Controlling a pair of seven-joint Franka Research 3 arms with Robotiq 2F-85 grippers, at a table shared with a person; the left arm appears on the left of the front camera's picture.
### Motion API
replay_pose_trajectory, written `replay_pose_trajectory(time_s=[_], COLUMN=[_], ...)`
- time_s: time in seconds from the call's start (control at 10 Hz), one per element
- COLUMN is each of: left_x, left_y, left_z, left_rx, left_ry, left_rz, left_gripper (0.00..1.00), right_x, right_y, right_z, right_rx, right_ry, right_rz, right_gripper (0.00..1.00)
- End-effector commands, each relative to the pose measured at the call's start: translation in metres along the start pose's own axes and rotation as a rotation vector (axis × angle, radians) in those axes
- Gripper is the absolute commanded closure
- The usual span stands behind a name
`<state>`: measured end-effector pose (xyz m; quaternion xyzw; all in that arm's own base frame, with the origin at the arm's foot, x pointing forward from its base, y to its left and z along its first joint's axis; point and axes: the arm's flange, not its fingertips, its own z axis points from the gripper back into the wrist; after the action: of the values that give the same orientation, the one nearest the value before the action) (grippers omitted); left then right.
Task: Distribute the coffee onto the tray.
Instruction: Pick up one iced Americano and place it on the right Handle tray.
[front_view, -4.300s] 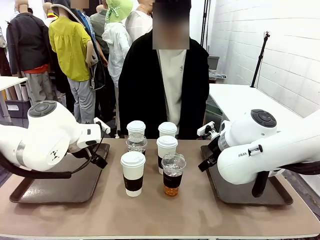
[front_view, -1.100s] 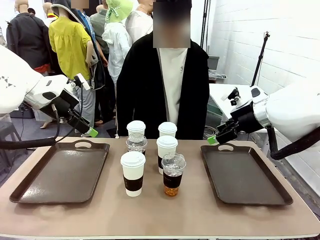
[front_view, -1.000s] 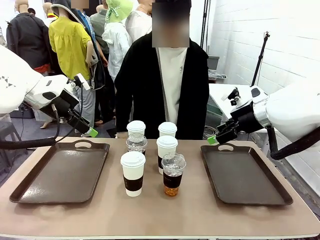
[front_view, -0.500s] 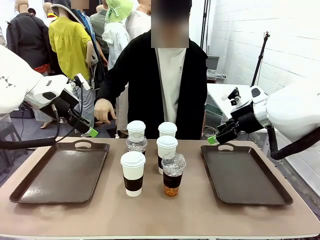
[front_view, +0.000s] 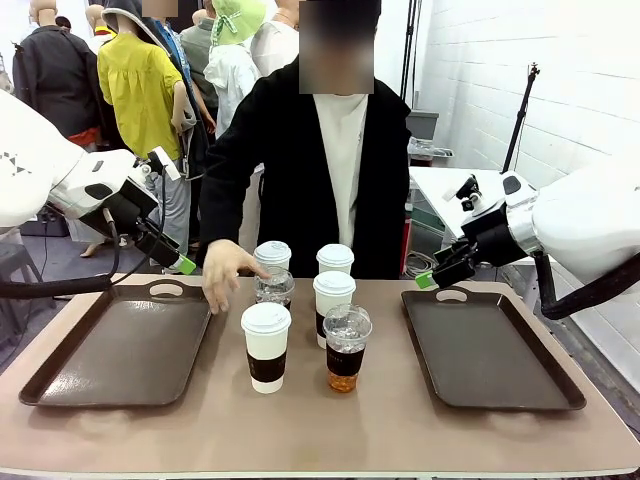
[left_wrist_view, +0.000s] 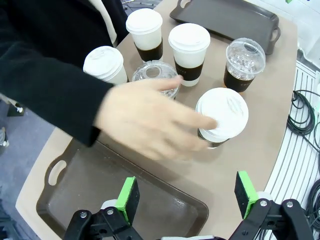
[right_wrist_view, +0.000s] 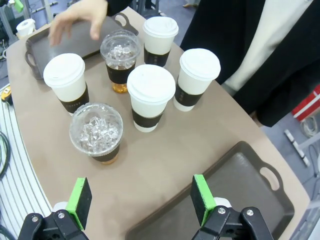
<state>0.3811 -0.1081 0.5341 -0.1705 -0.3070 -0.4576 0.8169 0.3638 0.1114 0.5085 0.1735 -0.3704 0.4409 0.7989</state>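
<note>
Several coffee cups stand grouped mid-table: white lidded ones with black sleeves and clear dome-lidded ones. A brown tray lies on each side, left and right. The person's hand reaches down beside the left cups. In the left wrist view that hand hovers over a white cup. My left gripper hangs open above the left tray's far end. My right gripper is open too, above the right tray's far corner, with the cups ahead of it.
Bare tabletop runs along the near edge in front of the cups. Cables hang beyond the table edge in the left wrist view. The person stands close behind the cups at the far side.
The person's hand has reached in from beyond the far table edge to beside the left cups. Both arms, earlier low over the trays, have held still, raised, during the last second.
</note>
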Motion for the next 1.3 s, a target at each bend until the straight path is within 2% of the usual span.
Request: replay_pose_trajectory(time_s=[0.0, 1.0, 1.1, 1.2], left_x=[-0.0004, -0.0004, -0.0004, -0.0004], left_y=[0.0015, 0.0015, 0.0015, 0.0015], left_z=[-0.0014, -0.0014, -0.0014, -0.0014], left_rx=[-0.019, -0.019, -0.019, -0.019], left_ry=[-0.011, -0.011, -0.011, -0.011], left_rz=[0.005, 0.005, 0.005, 0.005], left_gripper=[0.00, 0.00, 0.00, 0.00], right_x=[-0.0003, -0.0003, 0.0000, 0.0057], right_y=[0.0000, 0.0000, -0.0001, -0.0013], right_z=[-0.0005, -0.0005, 0.0001, 0.0039], right_rx=[0.017, 0.017, -0.001, 0.014], right_ry=[-0.011, -0.011, 0.000, 0.064], right_rz=[-0.003, -0.003, 0.000, 0.047], right_gripper=[0.00, 0.00, 0.00, 0.00])
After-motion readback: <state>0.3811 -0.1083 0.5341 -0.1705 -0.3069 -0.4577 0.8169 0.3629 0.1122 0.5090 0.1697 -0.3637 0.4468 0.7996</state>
